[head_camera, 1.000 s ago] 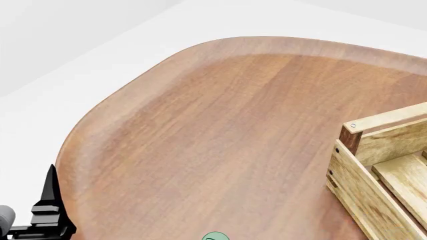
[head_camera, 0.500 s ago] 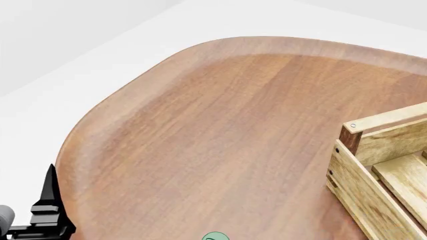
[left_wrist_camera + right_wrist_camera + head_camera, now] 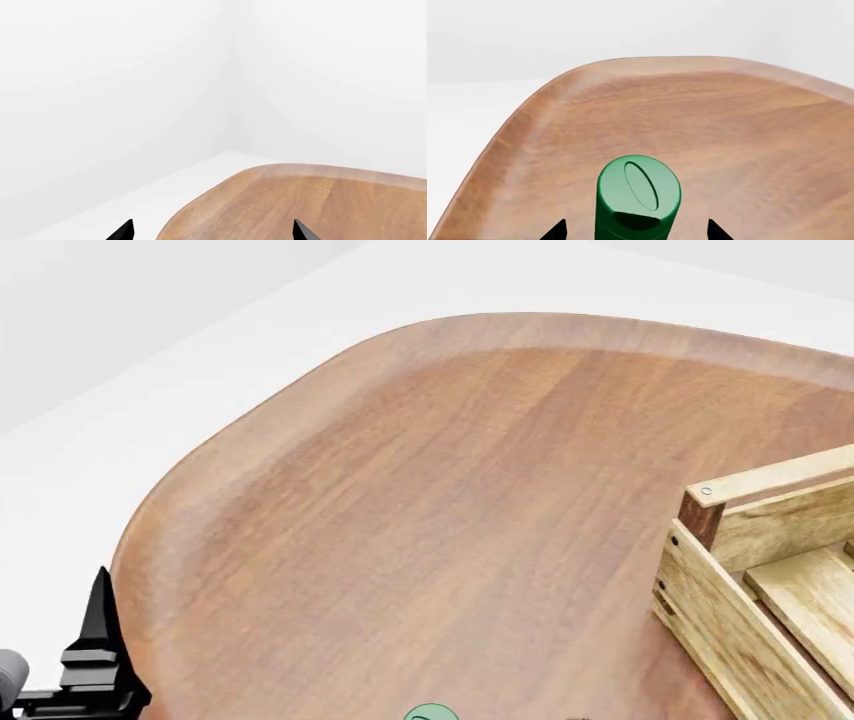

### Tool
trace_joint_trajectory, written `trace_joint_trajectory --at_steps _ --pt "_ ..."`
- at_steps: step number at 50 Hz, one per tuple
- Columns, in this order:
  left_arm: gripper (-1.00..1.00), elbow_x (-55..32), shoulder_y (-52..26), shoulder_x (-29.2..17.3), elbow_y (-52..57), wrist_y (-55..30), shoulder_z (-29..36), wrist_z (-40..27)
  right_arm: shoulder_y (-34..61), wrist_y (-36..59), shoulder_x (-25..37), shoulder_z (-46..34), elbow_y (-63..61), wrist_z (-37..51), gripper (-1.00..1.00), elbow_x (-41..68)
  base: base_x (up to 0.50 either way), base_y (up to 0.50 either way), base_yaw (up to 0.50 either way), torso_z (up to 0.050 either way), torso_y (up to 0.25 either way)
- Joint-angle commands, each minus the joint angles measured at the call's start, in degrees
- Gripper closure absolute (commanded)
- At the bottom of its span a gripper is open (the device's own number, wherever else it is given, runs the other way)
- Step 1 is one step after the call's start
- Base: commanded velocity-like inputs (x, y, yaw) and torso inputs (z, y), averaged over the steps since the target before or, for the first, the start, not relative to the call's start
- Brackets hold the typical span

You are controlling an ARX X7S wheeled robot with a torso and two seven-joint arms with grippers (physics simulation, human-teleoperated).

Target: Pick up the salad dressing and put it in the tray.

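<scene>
The salad dressing (image 3: 639, 197) stands upright on the wooden table, its green cap with an oval line facing the right wrist camera. My right gripper (image 3: 635, 232) is open, one black fingertip (image 3: 557, 231) on each side of the bottle and apart from it. In the head view only the bottle's pale-green top (image 3: 430, 712) shows at the bottom edge. The tray (image 3: 747, 550), a light wood crate with a dark corner post, stands at the right. My left gripper (image 3: 213, 235) is open and empty over the table's left edge, and also shows in the head view (image 3: 100, 640).
The rounded brown table (image 3: 441, 490) stretches from the bottle to the far edge, with white floor and walls beyond. The tray's near corner post (image 3: 701, 508) rises above the tabletop, to the right of the bottle.
</scene>
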Motion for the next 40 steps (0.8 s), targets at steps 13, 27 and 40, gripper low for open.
trace_joint_trajectory --at_steps 13,27,40 --pt "-1.0 -0.3 0.1 -0.3 -0.7 0.6 0.2 -0.3 1.8 -3.0 -1.7 -2.1 6.1 -0.9 1.0 -1.6 0.0 0.0 0.0 0.0 0.0" --pt "-1.0 -0.4 0.3 -0.5 -0.4 0.7 0.4 -0.6 -0.2 -0.9 -0.1 0.1 -2.1 2.2 1.0 -0.6 0.0 0.0 0.0 0.0 0.0" --pt "-1.0 -0.8 0.3 -0.8 -0.1 0.8 0.3 -0.8 -1.7 0.2 1.7 3.0 -10.3 4.9 1.0 0.6 0.0 0.0 0.0 0.0 0.0"
